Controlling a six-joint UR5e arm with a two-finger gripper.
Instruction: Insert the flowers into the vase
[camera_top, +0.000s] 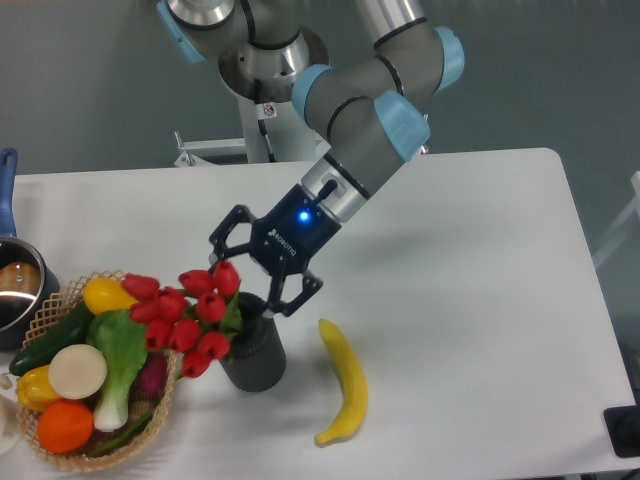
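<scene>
Right now your flowers (190, 315) sit with their stems down in the vase (254, 355), the red buds leaning out to the left over its rim toward the wicker basket (60, 455). The hand (268, 283) hangs just above the vase mouth with its fingers spread — nothing pinched between them. It carries a lit blue dot and white lettering too small for you to read. Beside the vase, a banana (343, 385) lies on the table (480, 250). The basket holds a cucumber, yellow peppers, an orange, a leafy green-and-white vegetable and a pale round piece. At the left edge you can see a metal pot (18, 285) with a blue handle — its contents are unclear.
</scene>
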